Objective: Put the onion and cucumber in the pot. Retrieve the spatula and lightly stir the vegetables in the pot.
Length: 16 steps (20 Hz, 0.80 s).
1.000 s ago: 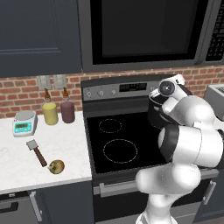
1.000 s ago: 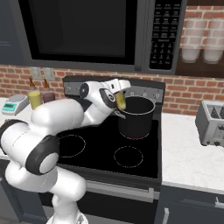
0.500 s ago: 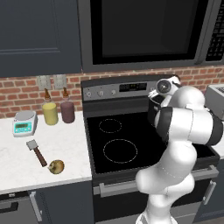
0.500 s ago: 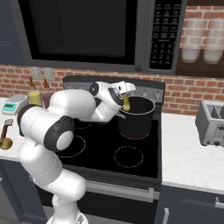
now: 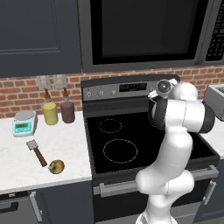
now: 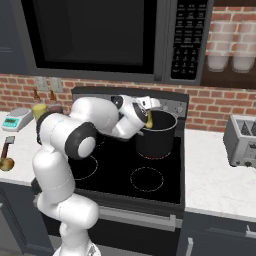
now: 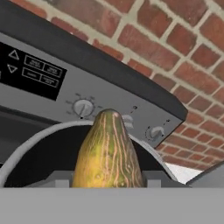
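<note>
Hand view puts the cucumber (image 7: 109, 151) low at centre, gripped in the jaws, its long axis pointing up-frame over the pot (image 7: 30, 144) rim, the dark opening directly beneath.

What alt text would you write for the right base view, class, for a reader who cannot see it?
A white robot arm holds the cucumber in its fingers over the open pot on the black stove. To the left, the onion and the spatula lie on the white counter.

base views flank stove (image 5: 131, 144), hand view close
</note>
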Available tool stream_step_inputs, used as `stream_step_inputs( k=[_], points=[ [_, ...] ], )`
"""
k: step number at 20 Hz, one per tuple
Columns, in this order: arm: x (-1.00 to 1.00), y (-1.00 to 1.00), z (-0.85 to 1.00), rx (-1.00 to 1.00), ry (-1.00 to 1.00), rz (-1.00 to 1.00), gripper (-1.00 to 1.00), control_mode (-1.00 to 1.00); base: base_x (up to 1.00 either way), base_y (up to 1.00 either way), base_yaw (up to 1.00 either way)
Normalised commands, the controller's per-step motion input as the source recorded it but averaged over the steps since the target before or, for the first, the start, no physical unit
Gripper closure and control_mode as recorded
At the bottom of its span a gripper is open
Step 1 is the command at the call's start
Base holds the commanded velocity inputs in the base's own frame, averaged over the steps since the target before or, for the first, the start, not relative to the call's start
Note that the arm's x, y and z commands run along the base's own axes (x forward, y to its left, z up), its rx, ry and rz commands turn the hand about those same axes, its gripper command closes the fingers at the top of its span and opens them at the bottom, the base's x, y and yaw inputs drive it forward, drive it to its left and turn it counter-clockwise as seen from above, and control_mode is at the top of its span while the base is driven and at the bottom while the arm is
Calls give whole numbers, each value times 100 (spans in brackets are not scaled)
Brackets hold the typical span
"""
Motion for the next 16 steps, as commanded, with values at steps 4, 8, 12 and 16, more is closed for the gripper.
stream_step_inputs(
  k=[4, 8, 12, 16],
  points=[
    [38, -19, -4, 3, 0, 0, 100, -100, 0, 0, 0],
    [42, -19, -9, 2, 0, 2, 100, -100, 0, 0, 0],
    [50, -19, -18, 2, 0, 2, 100, -100, 0, 0, 0],
    [48, -20, -18, 3, 0, 2, 100, -100, 0, 0, 0]
  ],
)
